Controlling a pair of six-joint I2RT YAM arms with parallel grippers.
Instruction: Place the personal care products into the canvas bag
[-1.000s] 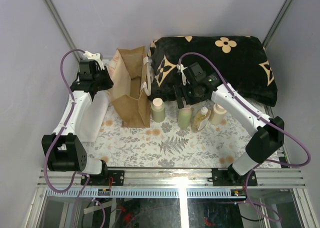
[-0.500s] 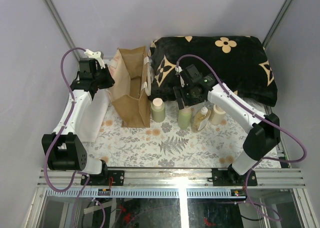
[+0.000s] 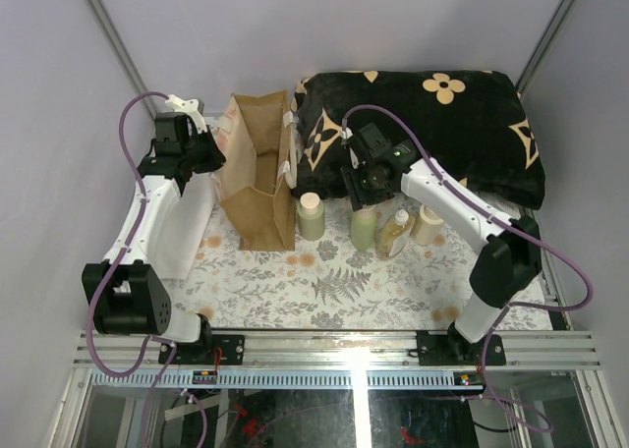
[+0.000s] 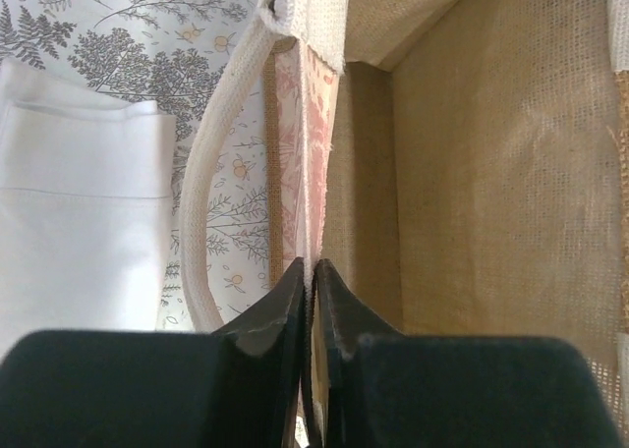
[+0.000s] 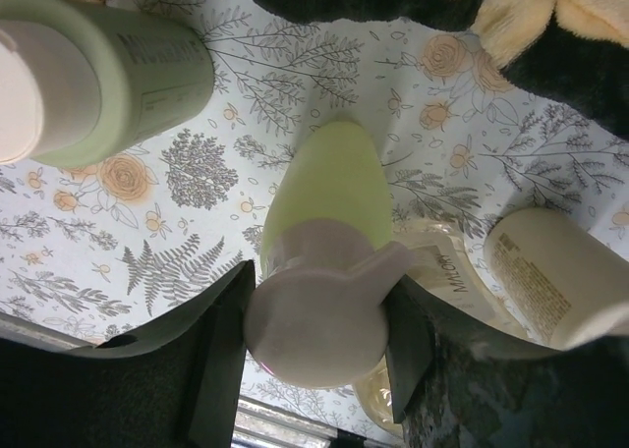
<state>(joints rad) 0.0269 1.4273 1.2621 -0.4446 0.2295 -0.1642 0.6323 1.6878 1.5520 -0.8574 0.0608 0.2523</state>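
The tan canvas bag point(image 3: 257, 178) stands open at the back left. My left gripper point(image 3: 208, 157) is shut on the bag's left wall, pinching its rim point(image 4: 313, 271) beside a pale handle strap point(image 4: 208, 207). Four bottles stand in a row to the bag's right: a green one point(image 3: 311, 216), a green pump bottle point(image 3: 364, 230), a clear amber one point(image 3: 395, 235) and a cream one point(image 3: 428, 224). My right gripper point(image 3: 362, 200) is shut on the pump bottle's pale cap point(image 5: 316, 315), with the green body point(image 5: 329, 188) below it.
A big black cushion point(image 3: 432, 124) with beige flower marks lies right behind the bottles. A white folded cloth point(image 3: 182, 227) lies left of the bag, under my left arm. The flowered mat point(image 3: 324, 281) covers the table.
My right gripper has closed on the pump bottle's cap after shifting slightly left. The left jaws have tightened on the bag's wall. Bag and bottles stay in place.
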